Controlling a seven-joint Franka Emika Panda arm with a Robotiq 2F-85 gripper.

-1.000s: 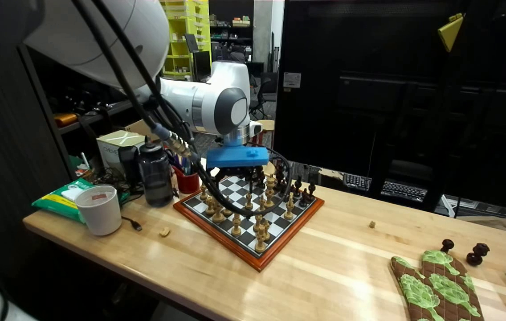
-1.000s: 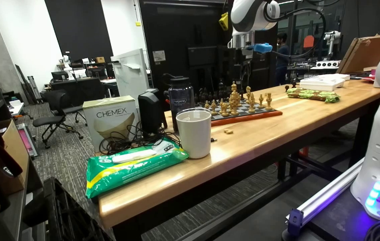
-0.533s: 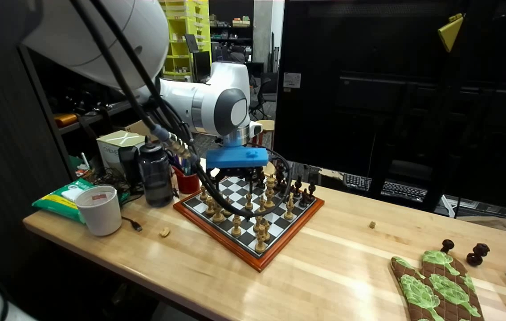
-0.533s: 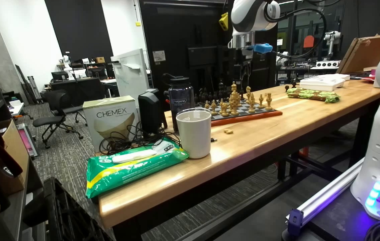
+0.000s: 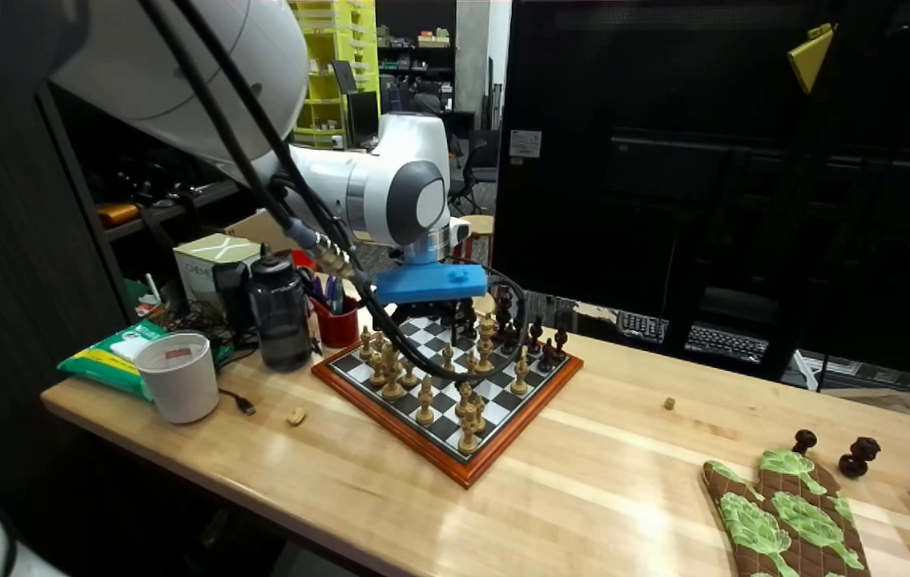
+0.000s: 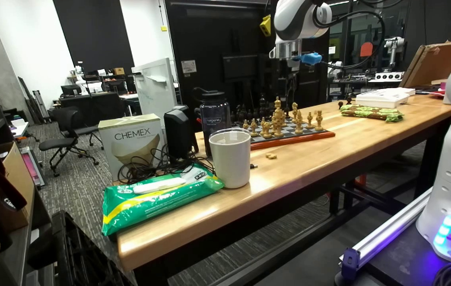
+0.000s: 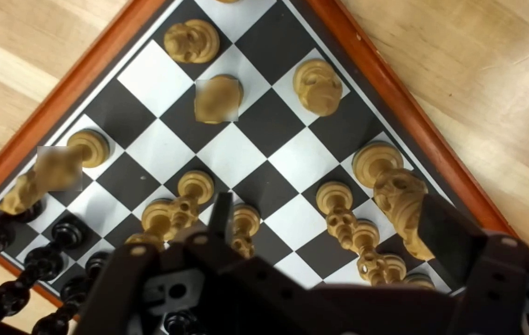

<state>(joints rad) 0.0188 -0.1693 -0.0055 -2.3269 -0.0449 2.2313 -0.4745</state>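
My gripper [image 7: 334, 223] is open above the chessboard [image 7: 402, 93], with its two dark fingers wide apart and nothing held. The board also shows in both exterior views [image 5: 467, 471] [image 6: 297, 141]. In the wrist view, light carved pieces stand below and between the fingers. A tall light piece [image 7: 399, 200] is partly hidden by the right finger, and a small light piece [image 7: 244, 223] by the left finger. Dark pieces [image 7: 43, 263] stand at lower left. In an exterior view, the gripper [image 5: 419, 320] hangs under a blue mount [image 5: 432, 283], partly hidden by a black cable.
Left of the board stand a red pen cup [image 5: 338, 327], a dark bottle [image 5: 280, 320], a white cup [image 5: 183, 381] and a green pack [image 5: 106, 361]. A light piece [image 5: 295, 416] lies off the board. At right are an oven mitt [image 5: 791, 513] and dark pieces [image 5: 859, 457].
In the last half second the arm and gripper have shifted slightly right in an exterior view, and slightly left and down in an exterior view from another place. The pieces have not moved.
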